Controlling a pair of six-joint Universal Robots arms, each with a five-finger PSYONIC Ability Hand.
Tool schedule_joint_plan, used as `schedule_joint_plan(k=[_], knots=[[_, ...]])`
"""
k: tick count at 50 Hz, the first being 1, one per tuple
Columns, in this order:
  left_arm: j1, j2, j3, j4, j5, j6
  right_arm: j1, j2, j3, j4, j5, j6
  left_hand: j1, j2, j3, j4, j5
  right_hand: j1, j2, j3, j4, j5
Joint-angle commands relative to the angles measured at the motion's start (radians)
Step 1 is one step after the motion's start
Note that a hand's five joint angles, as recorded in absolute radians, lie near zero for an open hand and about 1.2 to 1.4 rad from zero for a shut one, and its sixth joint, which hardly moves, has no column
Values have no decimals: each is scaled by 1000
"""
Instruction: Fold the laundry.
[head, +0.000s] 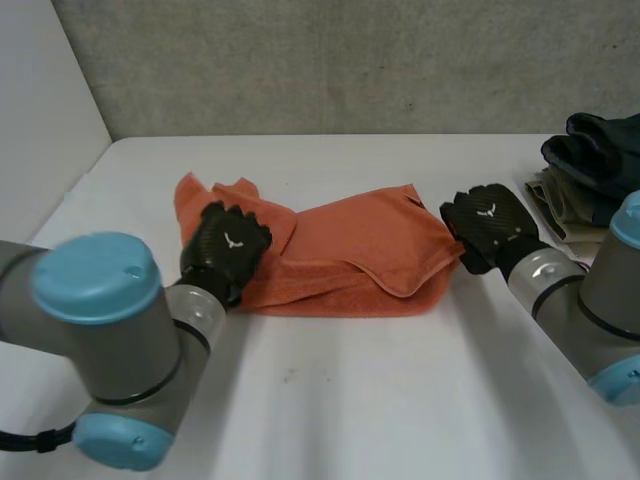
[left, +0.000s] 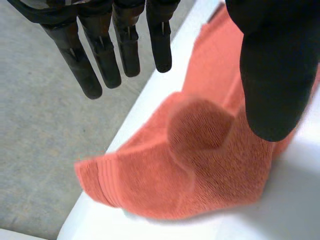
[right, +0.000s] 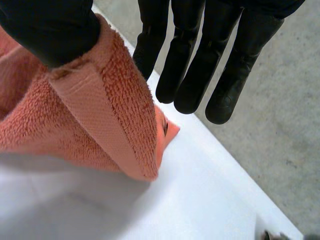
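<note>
One orange towel (head: 350, 250) lies rumpled and partly doubled over in the middle of the table (head: 340, 400), long side running left to right. The left hand (head: 228, 245) sits over its left end. The right hand (head: 488, 225) is at its right end, touching the doubled edge. A dark pile of clothes (head: 600, 155) sits at the far corner beside the right arm, apart from the towel.

Left hand: fingers (left: 100, 60) straight and spread, hanging clear above the cloth. Thumb (left: 275, 75) over a rumpled corner, not pinching. Released.

Right hand: fingers (right: 200, 70) straight, reaching past the towel's end. Thumb (right: 50, 25) lies against the hemmed edge, which rises to meet it. The edge is raised into its grip, so I read this hand as pinching the cloth.

Step, as judged: early. Both ends are being addressed and no clean fold is made yet.

Next move calls for the left hand to close on the rumpled corner, while the right keeps its hold on the hem. They then lift together with even tension so the layers do not drag.
</note>
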Motion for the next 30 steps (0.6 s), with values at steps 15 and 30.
schedule_joint_plan(k=[15,30], knots=[[318,-144,327,-277,462,-166,-54,-47,49,8,-24,-9,35,30,26,40,43,406,220,213,205,227],[323,-413,528,-241,497,-128,-57,-45,57,8,-24,-8,176,170,166,181,183,406,220,213,205,227]])
